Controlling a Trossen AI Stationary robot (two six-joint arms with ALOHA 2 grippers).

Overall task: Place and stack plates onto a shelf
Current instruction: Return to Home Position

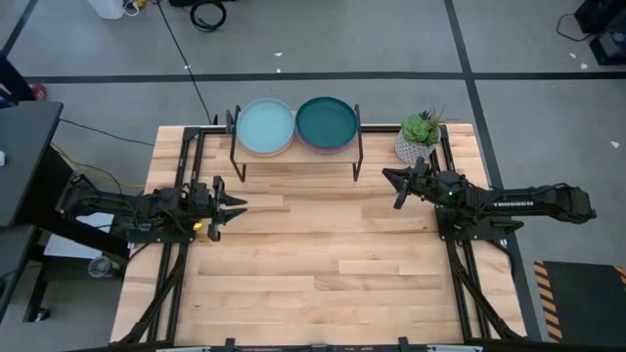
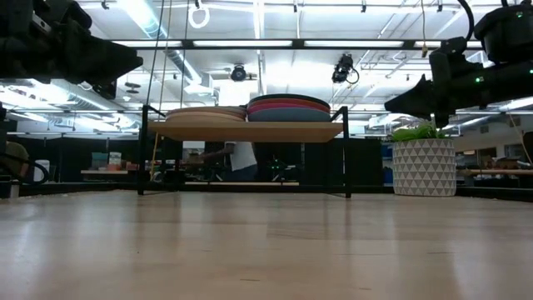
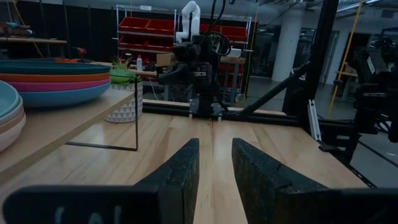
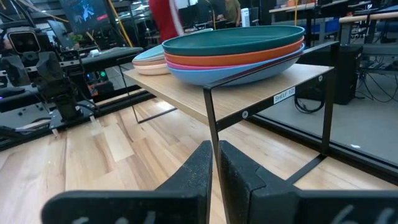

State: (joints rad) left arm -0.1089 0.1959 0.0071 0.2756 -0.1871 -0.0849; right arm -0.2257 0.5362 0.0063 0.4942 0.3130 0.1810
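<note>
The shelf (image 1: 293,156) stands at the far middle of the table on thin black legs and carries two stacks of plates. The left stack (image 1: 265,127) has a pale aqua plate on top. The right stack (image 1: 326,122) reads dark teal, orange, magenta and blue from the top (image 4: 236,46). My left gripper (image 1: 233,207) hovers near the table's left side, in front of the shelf, slightly open and holding nothing (image 3: 215,146). My right gripper (image 1: 389,179) hovers right of the shelf, shut and holding nothing (image 4: 216,146).
A potted green plant in a white patterned pot (image 1: 421,137) stands at the far right corner beside the shelf. Bare wooden tabletop (image 1: 323,264) spreads between the arms and toward the near edge. A person (image 4: 165,18) stands in the room beyond the table.
</note>
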